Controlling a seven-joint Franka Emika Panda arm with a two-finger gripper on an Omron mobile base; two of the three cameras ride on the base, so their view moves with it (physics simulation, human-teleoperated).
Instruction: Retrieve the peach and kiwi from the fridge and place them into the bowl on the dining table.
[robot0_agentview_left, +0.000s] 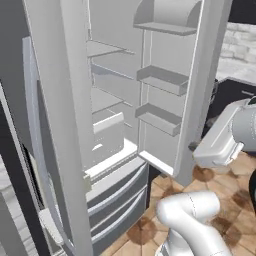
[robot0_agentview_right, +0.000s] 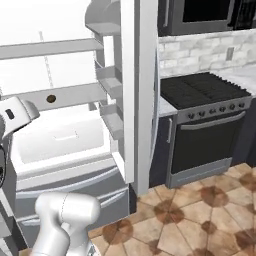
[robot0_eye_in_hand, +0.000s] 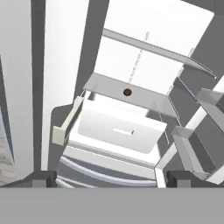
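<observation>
The fridge (robot0_agentview_left: 115, 130) stands with its doors open, showing a white inside with shelves. The kiwi (robot0_agentview_right: 50, 98), a small dark brown ball, lies near the front of the lower shelf above a white drawer, and shows too in the hand view as the kiwi (robot0_eye_in_hand: 127, 92). My gripper (robot0_eye_in_hand: 112, 178) is open, its two dark fingertips (robot0_eye_in_hand: 43, 177) wide apart with nothing between them. It hangs in front of the fridge, well short of the kiwi and pointed at that shelf. The peach, the bowl and the dining table are out of view.
The open left door (robot0_agentview_left: 55, 125) and the right door with its racks (robot0_agentview_left: 160, 80) flank the opening. Grey bottom drawers (robot0_agentview_left: 117, 195) sit below. A black stove (robot0_agentview_right: 205, 115) stands right of the fridge on the tiled floor (robot0_agentview_right: 200, 215).
</observation>
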